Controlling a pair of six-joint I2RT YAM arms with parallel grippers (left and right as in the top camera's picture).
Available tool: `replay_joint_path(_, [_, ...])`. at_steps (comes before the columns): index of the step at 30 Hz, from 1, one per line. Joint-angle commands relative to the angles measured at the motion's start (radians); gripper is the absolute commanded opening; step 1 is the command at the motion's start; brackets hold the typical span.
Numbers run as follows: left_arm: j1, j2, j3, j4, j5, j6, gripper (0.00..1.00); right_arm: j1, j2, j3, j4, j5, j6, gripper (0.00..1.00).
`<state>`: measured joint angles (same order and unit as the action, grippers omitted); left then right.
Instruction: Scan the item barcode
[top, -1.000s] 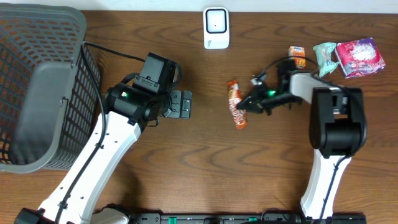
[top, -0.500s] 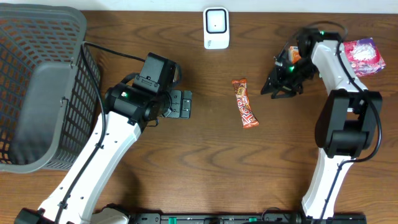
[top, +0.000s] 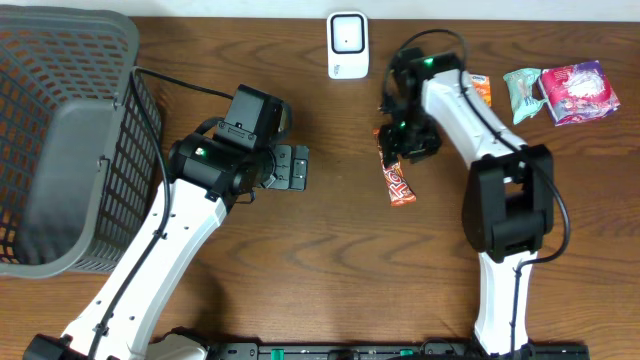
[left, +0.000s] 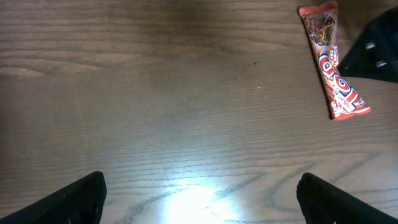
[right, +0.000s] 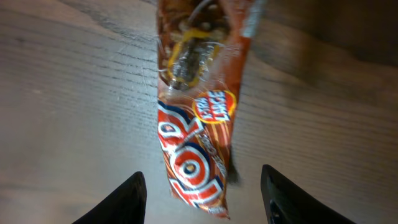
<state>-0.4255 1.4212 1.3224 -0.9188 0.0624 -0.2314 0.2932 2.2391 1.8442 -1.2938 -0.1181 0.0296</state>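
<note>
The wooden table (top: 300, 280) is carrying everything, and the grey mesh basket (top: 118, 190) is sitting far off to the left of the white scanner (top: 347, 44), at the table's edge. The left arm is reaching in from the robot's side, and its left gripper (top: 290, 167) is hovering left of the scanner and nearer the robot, jaws spread wide over bare wood and holding nothing. The right arm is bending in from the other side, and its right gripper (top: 405, 135) is hanging just to the right of the scanner and a little nearer the robot. A pink packet (top: 578, 92), a green packet (top: 522, 88) and a small orange pack (top: 478, 90) are lying well to the right of the scanner. The candy bar (top: 393, 170) is lying flat on the table, nearer the robot than the scanner and slightly to its right. From the right wrist camera the jaws are standing apart above the bar, gripping nothing. No barcode is showing on the upturned face. To my eye the scan is not yet done: the bar is waiting to be gripped, lifted and turned toward the scanner.
</note>
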Motion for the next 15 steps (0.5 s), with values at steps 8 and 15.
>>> replay_joint_path(8, [0.004,0.003,0.004,-0.005,0.001,0.002,0.98,0.064,-0.01,-0.165,0.167,0.085,0.045,0.5])
replay_joint_path(15, [0.004,0.003,0.004,-0.004,0.001,0.002,0.98,0.064,-0.01,-0.223,0.27,0.083,0.046,0.01])
